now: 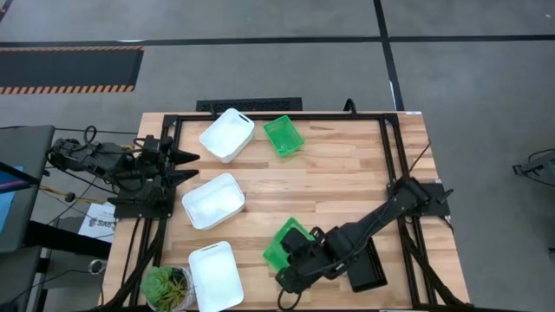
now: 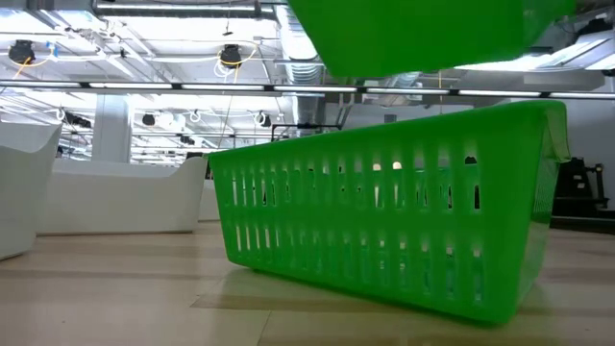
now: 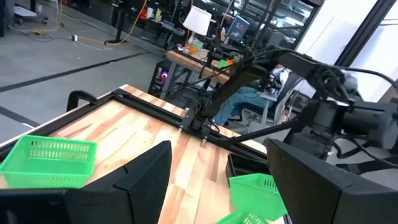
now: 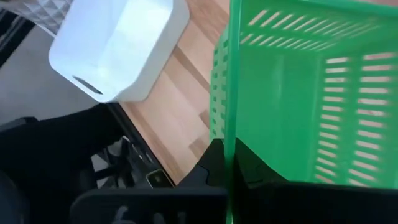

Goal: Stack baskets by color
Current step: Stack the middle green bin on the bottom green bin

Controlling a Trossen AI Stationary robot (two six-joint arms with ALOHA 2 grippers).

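From above, the right end effector (image 1: 293,251) sits near the front of the desk (image 1: 347,182), clamped on the rim of a green basket (image 1: 282,245). The right wrist view shows what the overhead cannot: the basket's wall (image 4: 298,93) pinched edge-on between the two dark fingers, mesh slots close to the lens. The low view shows this basket hanging as a green underside (image 2: 423,34) above a second green basket (image 2: 384,221) that rests tilted on the desk.

The right arm reaches diagonally from the desk's right side toward the front centre, passing over a black basket (image 1: 368,270). The left end effector (image 1: 186,166) waits at the left edge, fingers spread apart.

A third green basket (image 1: 284,136) stands at the back beside a white basket (image 1: 227,134). Two more white baskets, one mid-left (image 1: 212,201) and one at the front (image 1: 215,276), lie nearby, with a potted plant (image 1: 165,286) at the front left corner.
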